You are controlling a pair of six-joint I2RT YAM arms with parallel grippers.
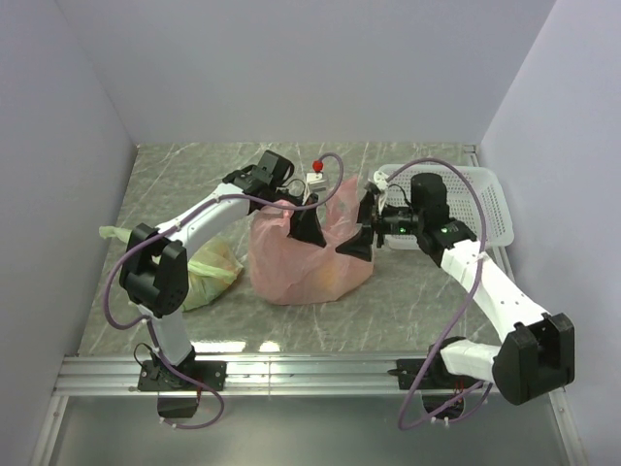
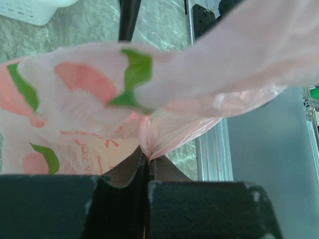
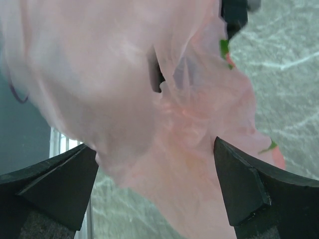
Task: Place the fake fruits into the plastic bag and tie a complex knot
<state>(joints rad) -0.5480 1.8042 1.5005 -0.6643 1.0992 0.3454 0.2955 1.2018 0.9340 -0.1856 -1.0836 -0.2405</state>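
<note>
The salmon-pink plastic bag (image 1: 291, 262) stands in the middle of the table. My left gripper (image 1: 310, 233) is shut on a bunched strip of the bag's top; in the left wrist view the pink plastic (image 2: 164, 129) runs into the closed fingertips (image 2: 145, 158). My right gripper (image 1: 361, 229) is open at the bag's upper right side. In the right wrist view the pink plastic (image 3: 164, 149) hangs between the two spread fingers (image 3: 239, 184). The fake fruits show only as a faint yellow-orange shade low in the bag (image 1: 328, 277). The knot is not in view.
A pale green plastic bag (image 1: 209, 272) lies left of the pink bag, beside the left arm. A white slatted basket (image 1: 490, 209) stands at the right rear, behind the right arm. A small white camera with a red top (image 1: 316, 171) sits on the left gripper.
</note>
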